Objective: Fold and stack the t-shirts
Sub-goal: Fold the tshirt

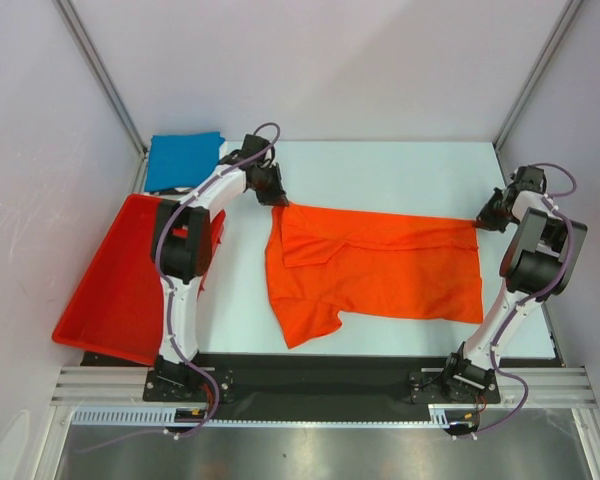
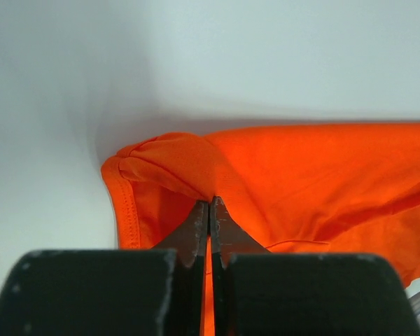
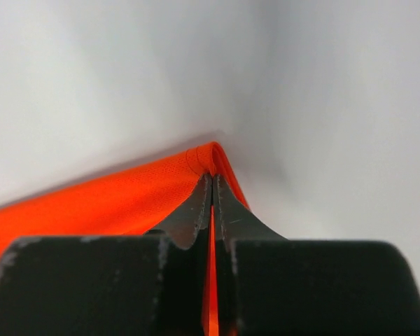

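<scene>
The orange t-shirt [image 1: 375,268] lies spread across the white table, partly folded over itself, one sleeve hanging toward the front left. My left gripper [image 1: 278,199] is shut on its far-left corner; in the left wrist view orange cloth [image 2: 287,182] is pinched between the closed jaws [image 2: 210,203]. At the far-right corner, my right gripper [image 1: 479,223] is shut on a bunched hem of the same shirt [image 3: 126,199], its tips meeting at the fold [image 3: 212,178]. The blue t-shirt [image 1: 183,159] lies folded at the back left corner.
A rigid red tray [image 1: 105,285] sits tilted off the table's left edge, beside the left arm. Pale enclosure walls with metal posts [image 1: 100,70] close in the back and sides. A black strip [image 1: 320,370] runs along the near edge.
</scene>
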`<state>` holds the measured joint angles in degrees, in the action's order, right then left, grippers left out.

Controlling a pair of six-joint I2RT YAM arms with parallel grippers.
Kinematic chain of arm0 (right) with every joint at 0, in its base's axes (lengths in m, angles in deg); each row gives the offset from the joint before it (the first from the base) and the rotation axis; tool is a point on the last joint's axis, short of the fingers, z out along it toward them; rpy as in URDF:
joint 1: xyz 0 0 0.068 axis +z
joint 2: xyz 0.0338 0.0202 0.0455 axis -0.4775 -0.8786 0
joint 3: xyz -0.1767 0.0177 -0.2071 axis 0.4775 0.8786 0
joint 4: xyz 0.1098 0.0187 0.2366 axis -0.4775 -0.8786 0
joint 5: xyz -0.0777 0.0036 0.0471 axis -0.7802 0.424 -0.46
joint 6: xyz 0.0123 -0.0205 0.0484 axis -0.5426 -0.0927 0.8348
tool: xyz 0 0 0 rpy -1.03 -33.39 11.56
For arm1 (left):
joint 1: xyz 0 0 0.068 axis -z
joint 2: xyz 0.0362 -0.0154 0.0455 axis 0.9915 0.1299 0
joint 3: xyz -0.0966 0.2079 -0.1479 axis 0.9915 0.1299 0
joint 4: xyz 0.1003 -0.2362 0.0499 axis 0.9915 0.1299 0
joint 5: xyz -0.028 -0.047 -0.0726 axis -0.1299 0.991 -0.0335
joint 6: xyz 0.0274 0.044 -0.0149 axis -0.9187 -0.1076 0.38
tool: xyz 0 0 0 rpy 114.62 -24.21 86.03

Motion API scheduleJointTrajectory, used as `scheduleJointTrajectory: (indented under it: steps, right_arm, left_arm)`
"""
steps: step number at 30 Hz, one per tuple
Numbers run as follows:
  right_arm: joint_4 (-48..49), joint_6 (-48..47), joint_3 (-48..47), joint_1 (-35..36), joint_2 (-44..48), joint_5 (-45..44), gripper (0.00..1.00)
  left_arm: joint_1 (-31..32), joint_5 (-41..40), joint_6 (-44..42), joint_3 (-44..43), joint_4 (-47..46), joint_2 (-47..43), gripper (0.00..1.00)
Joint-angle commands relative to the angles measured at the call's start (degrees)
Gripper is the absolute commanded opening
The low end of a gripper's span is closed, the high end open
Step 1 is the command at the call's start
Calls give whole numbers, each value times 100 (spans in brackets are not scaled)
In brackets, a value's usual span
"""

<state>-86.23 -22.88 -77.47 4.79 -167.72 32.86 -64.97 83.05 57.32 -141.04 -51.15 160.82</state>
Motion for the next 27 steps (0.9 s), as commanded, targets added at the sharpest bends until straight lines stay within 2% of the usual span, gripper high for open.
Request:
scheduleJointTrajectory:
  steps: [1,11,17,19,20,24,25,27]
  right_arm:
    - [245,84,-352,-97,-67,85,0]
    - [456,234,-650,-115,-374,436,0]
    - [412,330,-616,-123,-375,252,0]
    - [412,322,-598,-124,-366,287,3]
    - [395,322,-607,-124,-366,270,6]
    - [263,243,-598,-150,-287,182,16]
    - [263,225,-572,-167,-261,182,24]
    - [254,199,-537,-185,-225,190,32]
  left_arm:
    - [-86,7,139,-303,-242,33,1]
    - [-218,139,324,-680,-400,393,0]
    - [-218,165,377,-628,-610,402,1]
    - [-218,113,368,-619,-629,367,10]
    - [-227,86,359,-663,-559,367,19]
    - [-236,-72,351,-690,-295,323,30]
    - [-236,-72,342,-637,-295,280,33]
    - [-244,-72,350,-418,-365,156,40]
